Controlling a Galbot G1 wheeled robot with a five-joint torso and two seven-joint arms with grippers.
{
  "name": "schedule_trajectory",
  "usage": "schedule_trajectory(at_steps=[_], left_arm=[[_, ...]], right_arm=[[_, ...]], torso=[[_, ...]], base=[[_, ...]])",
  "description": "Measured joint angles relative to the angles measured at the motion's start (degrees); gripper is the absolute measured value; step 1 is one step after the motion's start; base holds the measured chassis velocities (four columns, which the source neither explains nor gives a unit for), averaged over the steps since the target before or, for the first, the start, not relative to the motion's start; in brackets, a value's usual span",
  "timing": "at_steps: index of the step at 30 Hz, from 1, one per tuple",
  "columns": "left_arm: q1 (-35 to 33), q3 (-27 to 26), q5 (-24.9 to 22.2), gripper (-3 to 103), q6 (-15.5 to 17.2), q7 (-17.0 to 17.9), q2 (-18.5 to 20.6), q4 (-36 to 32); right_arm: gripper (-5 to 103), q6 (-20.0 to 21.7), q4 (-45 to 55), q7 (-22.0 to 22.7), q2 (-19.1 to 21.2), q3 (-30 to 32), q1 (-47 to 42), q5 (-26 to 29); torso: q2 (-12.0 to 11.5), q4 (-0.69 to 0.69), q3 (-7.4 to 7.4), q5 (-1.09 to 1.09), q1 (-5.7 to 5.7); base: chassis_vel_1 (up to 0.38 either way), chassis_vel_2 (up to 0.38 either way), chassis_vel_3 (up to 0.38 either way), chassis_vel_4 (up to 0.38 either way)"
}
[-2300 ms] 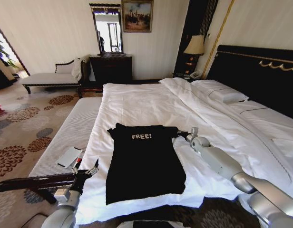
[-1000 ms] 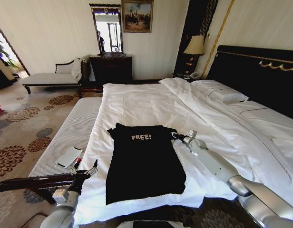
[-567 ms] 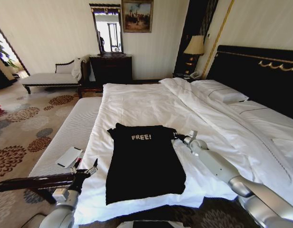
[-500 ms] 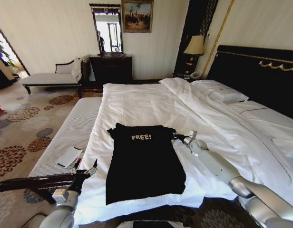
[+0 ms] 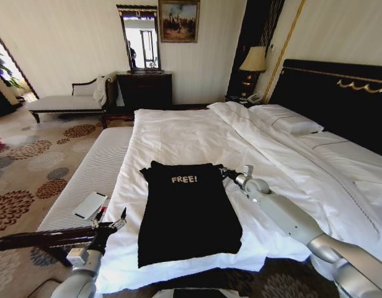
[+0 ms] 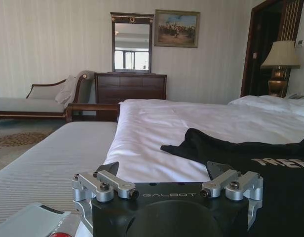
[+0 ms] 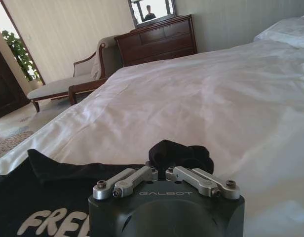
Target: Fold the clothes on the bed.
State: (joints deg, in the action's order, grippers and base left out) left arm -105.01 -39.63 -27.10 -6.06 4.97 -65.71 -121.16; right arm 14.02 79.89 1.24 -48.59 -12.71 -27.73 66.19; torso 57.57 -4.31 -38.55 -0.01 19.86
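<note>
Head view: the right gripper has crept toward ten o'clock since earlier, now pinching shut on the shirt's bunched right sleeve. The black shirt lies flat, chest lettering up, on the bed near its foot. The left gripper hovers wide apart at the shirt's eight o'clock.

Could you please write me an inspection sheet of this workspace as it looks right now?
Surface: bed, white duvet, lightly creased.
Job's things: black T-shirt lies flat near the foot, lettering up, sleeves not tucked in.
Clutter: flat white object on the bench beside the bed.
Tools: right tool shut on the T-shirt's shoulder corner; left tool open, off the bed's edge, beside the shirt.
Cables: thin dark one by the left arm.
Surroundings: dresser, mirror, chaise, lamp, patterned carpet.
</note>
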Motion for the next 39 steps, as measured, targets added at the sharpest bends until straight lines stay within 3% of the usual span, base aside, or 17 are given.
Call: schedule_trajectory(at_steps=[11,19,29,32,39], left_arm=[[-1.44,-1.46,0.0,100,-0.45,-0.5,-0.6,-0.34],[-2.04,-2.32,-0.07,100,-0.95,-0.84,-1.16,0.08],[-1.35,-1.73,-0.11,100,-0.97,-0.87,-1.02,0.6],[-1.23,-1.6,-0.08,100,-0.92,-0.81,-0.98,0.6],[-1.98,-2.76,-0.31,100,-0.9,-0.77,-0.78,0.16]], right_arm=[[2,1.48,-1.92,2.02,-3.65,-6.39,3.86,-0.31],[-1,-0.4,-8.36,0.04,-6.16,-9.6,4.02,-7.58],[36,-0.95,0.22,-0.61,-4.44,-10.64,1.85,-8.72],[41,-0.95,1.75,-0.6,-4.12,-10.76,1.47,-8.76],[74,-1.99,3.03,-1.47,-3.34,-10.84,-0.23,-10.26]], torso=[[0.0,0.01,0.0,0.01,0.0],[0.0,0.0,-0.01,0.01,0.0],[0.0,0.0,0.0,0.0,0.0],[0.0,0.0,0.0,0.0,0.0],[0.0,0.0,0.0,0.02,0.0]], base=[[0.0,0.0,0.0,0.0],[0.0,0.0,0.0,0.0],[0.0,0.0,0.0,0.0],[0.0,0.0,0.0,0.0],[0.0,0.0,0.0,0.0]])
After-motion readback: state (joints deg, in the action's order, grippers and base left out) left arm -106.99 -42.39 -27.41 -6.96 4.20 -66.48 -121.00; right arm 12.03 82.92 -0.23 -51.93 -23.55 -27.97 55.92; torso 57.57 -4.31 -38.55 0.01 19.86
